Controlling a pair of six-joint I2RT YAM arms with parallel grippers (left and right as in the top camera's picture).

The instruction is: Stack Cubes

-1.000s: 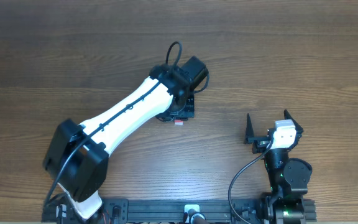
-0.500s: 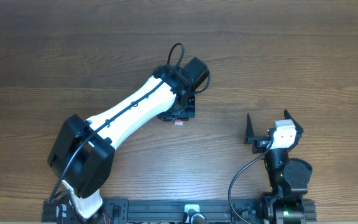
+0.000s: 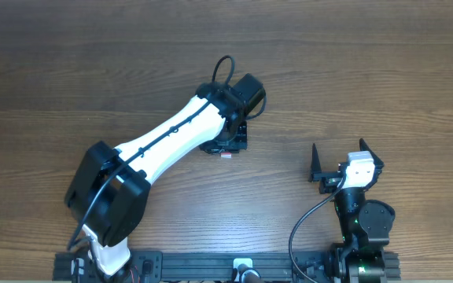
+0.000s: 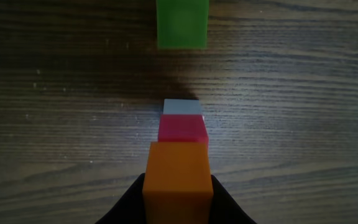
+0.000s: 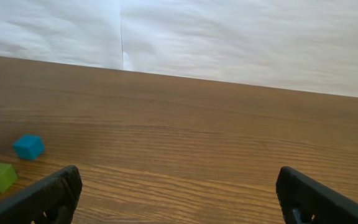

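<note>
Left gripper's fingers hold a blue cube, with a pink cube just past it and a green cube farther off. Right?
No: the left gripper holds an orange cube, not a blue one, as the left wrist view shows. The pink cube and green cube lie as stated.

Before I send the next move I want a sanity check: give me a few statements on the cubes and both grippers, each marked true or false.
1. The left gripper is shut on the orange cube. True.
2. The right gripper grips the blue cube. False: it is open and empty, and the blue cube lies on the table, away from it.
3. The green cube stands apart from the red cube. True.
4. The right arm reaches across the middle. False: it sits near its own base.
</note>
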